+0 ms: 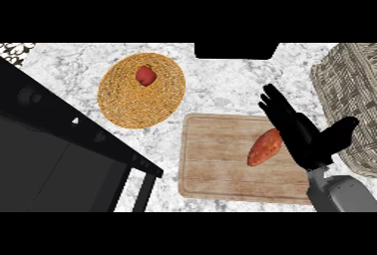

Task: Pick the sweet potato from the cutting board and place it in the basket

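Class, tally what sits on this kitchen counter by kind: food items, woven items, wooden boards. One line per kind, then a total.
Food items: 2 (sweet potato, red item)
Woven items: 2 (round mat, basket)
Wooden boards: 1 (cutting board)
Total: 5

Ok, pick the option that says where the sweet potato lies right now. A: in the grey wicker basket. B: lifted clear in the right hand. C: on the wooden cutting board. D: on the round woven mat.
C: the sweet potato lies on the cutting board, near its right side, with the open right hand just beside it and the basket further right.
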Motion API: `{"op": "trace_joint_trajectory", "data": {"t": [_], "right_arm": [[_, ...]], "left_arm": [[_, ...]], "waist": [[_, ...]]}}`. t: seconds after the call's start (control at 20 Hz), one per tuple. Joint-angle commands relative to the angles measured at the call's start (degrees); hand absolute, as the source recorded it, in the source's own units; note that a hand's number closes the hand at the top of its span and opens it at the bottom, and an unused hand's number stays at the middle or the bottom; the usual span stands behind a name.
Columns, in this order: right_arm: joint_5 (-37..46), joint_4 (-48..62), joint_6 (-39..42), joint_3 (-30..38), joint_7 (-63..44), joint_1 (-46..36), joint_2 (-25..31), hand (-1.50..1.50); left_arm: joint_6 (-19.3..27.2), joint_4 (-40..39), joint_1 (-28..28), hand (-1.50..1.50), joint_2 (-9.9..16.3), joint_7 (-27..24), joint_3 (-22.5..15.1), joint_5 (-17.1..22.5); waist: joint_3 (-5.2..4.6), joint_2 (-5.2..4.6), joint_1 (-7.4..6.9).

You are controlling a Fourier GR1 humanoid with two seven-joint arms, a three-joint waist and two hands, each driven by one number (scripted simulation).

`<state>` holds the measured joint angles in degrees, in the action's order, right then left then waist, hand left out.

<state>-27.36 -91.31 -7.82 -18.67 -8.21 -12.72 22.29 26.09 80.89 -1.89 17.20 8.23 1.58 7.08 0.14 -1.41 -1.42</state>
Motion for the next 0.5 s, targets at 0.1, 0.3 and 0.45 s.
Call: {"op": "trace_joint_trajectory", "data": {"t": [0.1,0.3,0.45], "right_arm": [[-0.8,2.1,-0.2,11.8,10.6,-2.8,1.5,1.5],[13.2,0.3,5.1,8.3,15.9,-6.4,14.4,1.5],[22.5,2.3,-1.6,3.3,21.2,-7.3,9.7,-1.5]], "left_arm": [[-7.0,1.6,2.8,0.0,4.2,0.5,-0.6,1.5],[-11.8,4.2,4.1,0.0,4.2,1.2,-3.9,3.1],[-14.9,4.3,6.8,0.0,5.5,2.6,-4.5,4.4]], "waist": [[0.01,1.28,2.34],[-0.5,1.55,3.85],[-0.28,0.97,2.12]]}}
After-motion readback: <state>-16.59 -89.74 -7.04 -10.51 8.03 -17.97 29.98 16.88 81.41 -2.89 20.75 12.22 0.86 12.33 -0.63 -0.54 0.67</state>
